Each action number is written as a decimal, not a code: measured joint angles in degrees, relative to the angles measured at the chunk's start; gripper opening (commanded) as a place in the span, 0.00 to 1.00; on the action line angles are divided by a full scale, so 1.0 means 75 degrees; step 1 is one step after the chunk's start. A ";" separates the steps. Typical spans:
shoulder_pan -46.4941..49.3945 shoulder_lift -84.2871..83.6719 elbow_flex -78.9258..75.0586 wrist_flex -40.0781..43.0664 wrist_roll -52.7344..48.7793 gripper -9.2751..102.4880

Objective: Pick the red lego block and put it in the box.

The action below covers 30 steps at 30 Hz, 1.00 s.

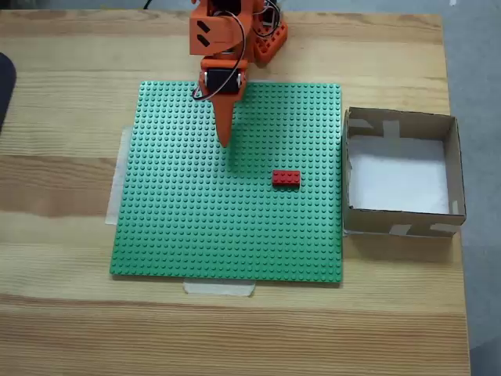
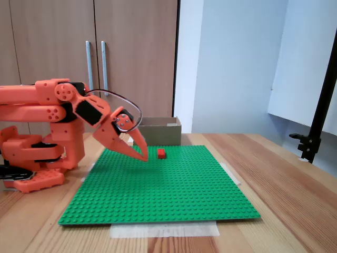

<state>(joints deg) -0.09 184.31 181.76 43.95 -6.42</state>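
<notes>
1. right now the red lego block [image 1: 286, 178] lies flat on the green baseplate [image 1: 196, 235], a little right of its middle in the view from above and nearer the right edge than the left; its long side runs along the baseplate's rows; nothing touches it.
2. seen from the side, the same block [image 2: 161, 153] sits toward the far edge of the baseplate [image 2: 174, 195], just beside the claw tips but apart from them.
3. the gripper [image 1: 225, 141] hangs over the upper middle of the baseplate, pointing down toward the studs; from above its fingers read as one narrow orange wedge, drawn together and holding nothing.
4. from the side the gripper [image 2: 143, 156] slants down with its tip close to the studs (whether it touches them i cannot tell); a wedge-shaped gap shows between the fingers, which meet at their tips.
5. the box [image 1: 454, 168] stands on the wooden table [image 1: 63, 329], just beside the baseplate's right edge, open side up, white floor bare.
6. pale tape strips [image 1: 219, 288] show at the baseplate's near and left edges; the arm's base [image 2: 31, 158] sits beyond the far edge.
</notes>
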 measured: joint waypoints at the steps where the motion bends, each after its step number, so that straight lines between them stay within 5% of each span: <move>1: 0.0000 0.0000 0.0000 0.0000 0.0000 0.08; 19: 0.0000 -0.0035 -0.0105 0.0246 0.0363 0.08; 30: -0.0305 -0.1570 -0.1828 0.0926 0.0879 0.08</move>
<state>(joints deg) -2.37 172.53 168.05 50.89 0.18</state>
